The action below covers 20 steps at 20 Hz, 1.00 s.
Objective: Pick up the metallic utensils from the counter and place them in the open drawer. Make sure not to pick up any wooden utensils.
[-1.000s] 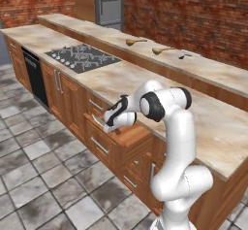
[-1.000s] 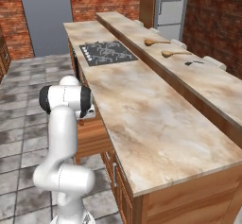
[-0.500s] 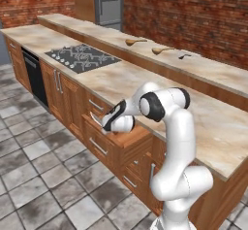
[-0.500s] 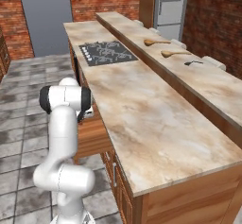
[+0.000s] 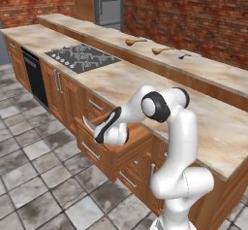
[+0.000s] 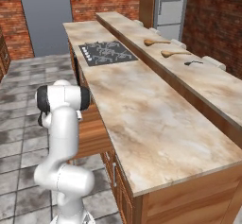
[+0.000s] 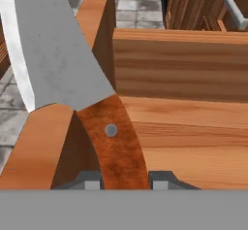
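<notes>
knife [image 7: 72, 73] clamped over open drawer [image 7: 179, 127], wooden spoons [image 5: 162, 50] far

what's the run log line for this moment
gripper: shut on knife | position: over open drawer | drawer: no utensils seen inside | small dark utensil: on raised back counter

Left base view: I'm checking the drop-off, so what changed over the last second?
The gripper, shut on the knife, has sunk slightly lower over the open drawer. Grip unchanged; the wooden spoons and the small dark utensil stayed on the raised ledge.
</notes>
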Motion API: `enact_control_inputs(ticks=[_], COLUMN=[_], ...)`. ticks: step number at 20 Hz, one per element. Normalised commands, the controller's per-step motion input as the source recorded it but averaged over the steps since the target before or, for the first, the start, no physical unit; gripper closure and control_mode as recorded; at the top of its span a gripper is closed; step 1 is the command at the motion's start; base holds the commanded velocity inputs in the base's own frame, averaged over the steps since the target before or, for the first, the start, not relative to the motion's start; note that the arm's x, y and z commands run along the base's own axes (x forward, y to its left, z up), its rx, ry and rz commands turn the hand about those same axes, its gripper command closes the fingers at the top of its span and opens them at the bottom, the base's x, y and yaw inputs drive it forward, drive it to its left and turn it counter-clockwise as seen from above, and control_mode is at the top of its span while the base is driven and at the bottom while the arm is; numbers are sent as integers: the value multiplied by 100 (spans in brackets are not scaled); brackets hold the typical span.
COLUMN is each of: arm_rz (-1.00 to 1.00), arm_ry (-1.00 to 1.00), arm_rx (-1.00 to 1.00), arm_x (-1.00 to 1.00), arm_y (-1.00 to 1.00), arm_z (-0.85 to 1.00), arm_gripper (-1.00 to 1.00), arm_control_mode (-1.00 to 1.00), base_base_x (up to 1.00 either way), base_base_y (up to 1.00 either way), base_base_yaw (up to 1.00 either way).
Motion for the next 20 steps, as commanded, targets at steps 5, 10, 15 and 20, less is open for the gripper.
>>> enact_control_inputs(ticks=[5, 10, 15, 20], arm_rz=[0, 0, 0, 0], arm_ry=[7, 1, 2, 7], arm_rx=[0, 0, 0, 0], arm_x=[-39, -38, -50, -49], arm_y=[51, 65, 75, 78], arm_z=[0, 3, 0, 5], arm_gripper=[100, 100, 100, 100], arm_control_mode=[-100, -100, -100, -100], base_base_x=[0, 0, 0, 0], base_base_y=[0, 0, 0, 0], base_base_yaw=[0, 0, 0, 0])
